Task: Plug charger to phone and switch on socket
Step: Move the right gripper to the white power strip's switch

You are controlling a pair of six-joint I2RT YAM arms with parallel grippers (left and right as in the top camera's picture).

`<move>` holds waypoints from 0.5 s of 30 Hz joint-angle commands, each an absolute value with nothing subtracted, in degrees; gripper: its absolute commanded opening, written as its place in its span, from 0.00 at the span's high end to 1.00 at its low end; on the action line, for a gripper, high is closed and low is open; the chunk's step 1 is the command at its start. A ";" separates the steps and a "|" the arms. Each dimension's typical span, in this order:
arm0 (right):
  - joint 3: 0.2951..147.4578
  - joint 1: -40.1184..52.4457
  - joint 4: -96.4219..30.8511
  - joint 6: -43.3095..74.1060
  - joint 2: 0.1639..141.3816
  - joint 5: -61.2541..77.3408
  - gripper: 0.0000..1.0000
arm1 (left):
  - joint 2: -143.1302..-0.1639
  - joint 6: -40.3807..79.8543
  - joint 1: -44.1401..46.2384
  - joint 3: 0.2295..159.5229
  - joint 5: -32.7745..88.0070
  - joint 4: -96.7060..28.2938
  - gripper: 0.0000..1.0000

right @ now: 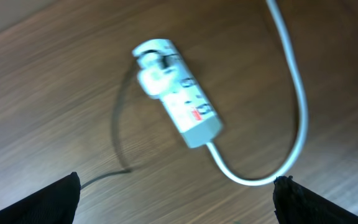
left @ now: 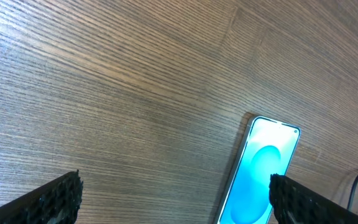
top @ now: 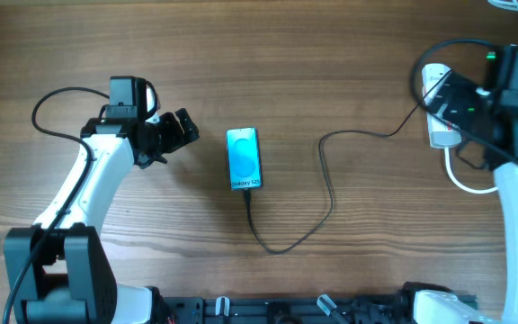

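The phone point(top: 244, 158) lies flat mid-table with its teal screen lit; it also shows in the left wrist view point(left: 258, 174). The thin black charger cable point(top: 329, 184) runs from the phone's lower end, where its tip sits, in a loop across to the socket. The white socket point(top: 439, 117) lies at the far right, partly under my right arm; the right wrist view shows it point(right: 178, 93) with a red-marked switch. My left gripper point(top: 176, 132) is open, just left of the phone. My right gripper point(right: 176, 199) is open above the socket.
The socket's thick white cord point(right: 291, 112) curves away from the strip's end and loops back along the table's right side. Black robot cables point(top: 57, 103) hang by the left arm. The arm bases stand at the front edge.
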State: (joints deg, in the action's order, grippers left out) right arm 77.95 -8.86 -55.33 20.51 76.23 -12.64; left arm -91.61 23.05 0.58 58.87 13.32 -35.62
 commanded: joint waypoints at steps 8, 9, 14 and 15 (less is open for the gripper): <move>78.63 -23.11 -49.28 21.56 92.88 -5.89 0.00 | -91.61 22.74 0.10 58.83 12.95 -35.42 0.00; 78.63 -23.11 -47.55 21.02 95.24 -5.91 0.00 | -91.61 22.74 0.10 58.83 12.95 -35.42 0.00; 78.63 -23.33 -41.28 20.99 99.94 -6.07 0.00 | -91.61 22.74 0.10 58.83 12.95 -35.42 0.00; 78.63 -23.49 -39.92 20.84 100.68 -6.09 0.00 | -91.61 22.74 0.10 58.83 12.97 -35.42 0.00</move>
State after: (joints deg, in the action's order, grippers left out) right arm 77.93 -23.05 -42.59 20.93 98.83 -6.81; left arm -91.61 23.05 0.56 58.87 13.32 -35.62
